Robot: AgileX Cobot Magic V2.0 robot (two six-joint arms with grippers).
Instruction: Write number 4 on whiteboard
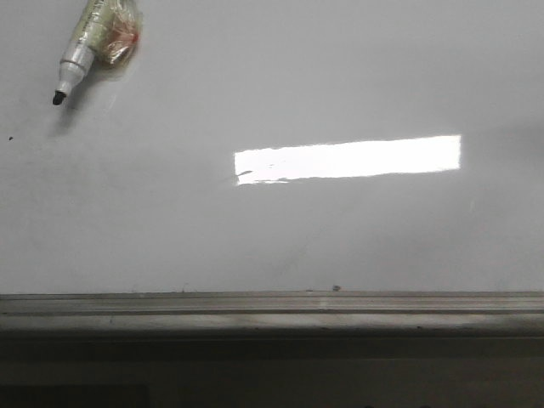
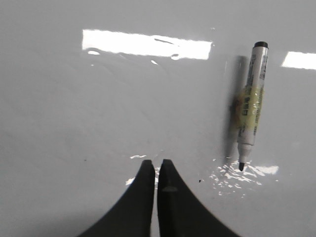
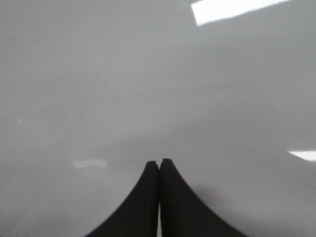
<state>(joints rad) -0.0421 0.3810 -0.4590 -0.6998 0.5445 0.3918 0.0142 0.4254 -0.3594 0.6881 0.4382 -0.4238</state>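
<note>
The whiteboard (image 1: 272, 238) fills the front view, glossy white-grey, with a grey metal rail (image 1: 272, 310) along its near edge. No number 4 shows on it in any view. A white marker pen (image 1: 93, 42) with a black tip lies uncapped on the board at the far left, its tip pointing toward the rail. In the left wrist view the marker (image 2: 252, 106) lies off to one side of my left gripper (image 2: 157, 163), which is shut and empty. My right gripper (image 3: 159, 162) is shut and empty over bare board (image 3: 148, 74). Neither gripper appears in the front view.
A bright rectangular light glare (image 1: 348, 158) sits on the board's middle. A tiny black speck (image 1: 10, 138) marks the board at the left edge. Wet-looking glints (image 2: 237, 173) lie around the marker's tip.
</note>
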